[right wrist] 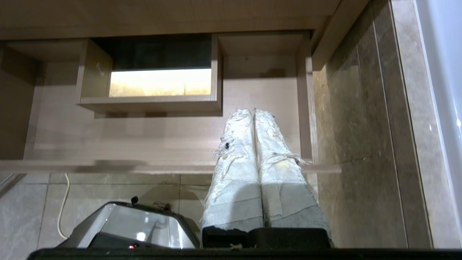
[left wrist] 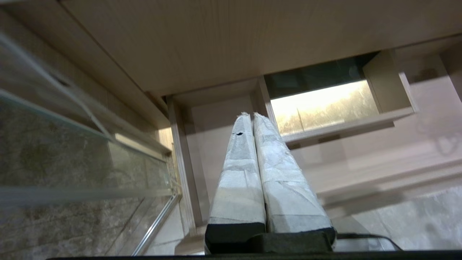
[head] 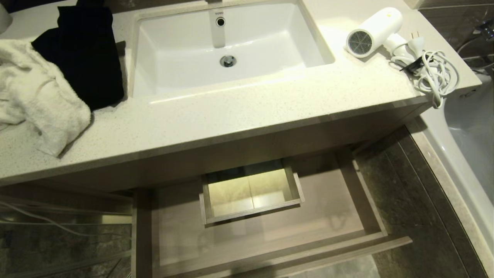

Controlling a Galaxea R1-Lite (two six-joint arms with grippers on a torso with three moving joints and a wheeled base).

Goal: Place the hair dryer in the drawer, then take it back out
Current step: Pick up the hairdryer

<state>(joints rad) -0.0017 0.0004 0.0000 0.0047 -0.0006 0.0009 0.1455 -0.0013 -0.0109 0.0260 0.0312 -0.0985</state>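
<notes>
Both empty and pressed together, left end effector (left wrist: 252,115) and right end effector (right wrist: 252,111) low before open drawer (head: 370,216), awaiting hair dryer (head: 373,31) on bench (head: 239,112) beside sink (head: 231,42).

Towel (head: 34,96) cut off at left edge, drawer (head: 270,247) front cropped below

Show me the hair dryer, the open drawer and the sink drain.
hair dryer (head: 376,31), head view, on its white barrel.
drawer (head: 328,200), head view, on its bare floor.
sink drain (head: 228,61), head view, on the metal plug.
</notes>
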